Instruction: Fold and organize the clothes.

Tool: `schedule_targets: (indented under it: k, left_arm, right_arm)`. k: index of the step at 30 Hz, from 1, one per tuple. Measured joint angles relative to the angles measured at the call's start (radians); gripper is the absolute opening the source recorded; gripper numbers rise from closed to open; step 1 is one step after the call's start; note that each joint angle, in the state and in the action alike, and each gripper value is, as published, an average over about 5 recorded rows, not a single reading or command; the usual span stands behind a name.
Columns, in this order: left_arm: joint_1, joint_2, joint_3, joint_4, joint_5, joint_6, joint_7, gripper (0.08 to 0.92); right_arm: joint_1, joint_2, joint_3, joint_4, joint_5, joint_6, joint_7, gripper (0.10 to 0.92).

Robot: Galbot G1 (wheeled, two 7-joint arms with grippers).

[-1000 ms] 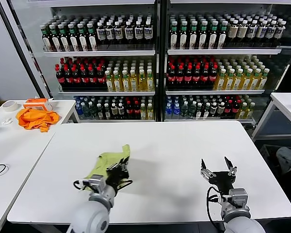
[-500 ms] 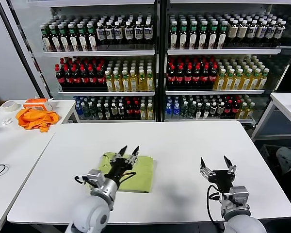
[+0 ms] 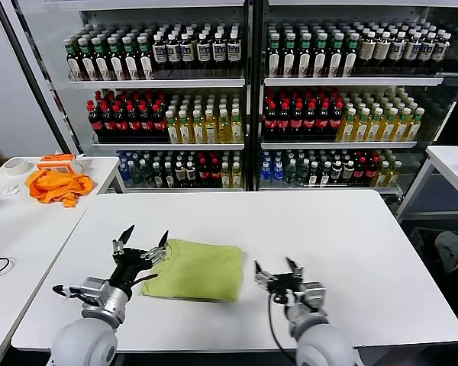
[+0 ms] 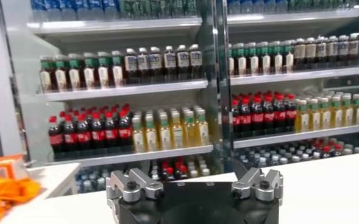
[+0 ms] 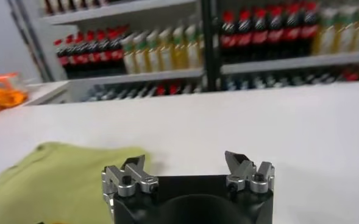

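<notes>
A yellow-green T-shirt [image 3: 197,270] lies folded into a flat rectangle on the white table [image 3: 328,229], left of the middle; no printed graphic shows. It also shows in the right wrist view [image 5: 51,176]. My left gripper [image 3: 142,245] is open and empty, raised just off the shirt's left edge. My right gripper [image 3: 279,271] is open and empty, just right of the shirt, low over the table. In the left wrist view my left gripper [image 4: 194,182] points toward the shelves. In the right wrist view my right gripper [image 5: 188,167] has its jaws spread wide.
An orange cloth [image 3: 57,185] and an orange box [image 3: 59,162] lie on a side table at the left, with a tape roll [image 3: 15,165]. Drink coolers full of bottles [image 3: 244,91] stand behind the table. Another white table [image 3: 452,164] is at the right.
My left gripper let go of the shirt and moved left off it. My right arm swung in from the table's right front to just beside the shirt. The shirt now lies flat.
</notes>
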Motion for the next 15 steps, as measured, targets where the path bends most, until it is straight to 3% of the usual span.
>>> schedule_targets:
  k: [15]
  left_arm:
    - [0.038,0.023,-0.063,-0.028,-0.018,0.017,0.009,0.823]
  right_arm:
    - [0.127,0.062,-0.147,-0.135,0.119,-0.035,0.126,0.823]
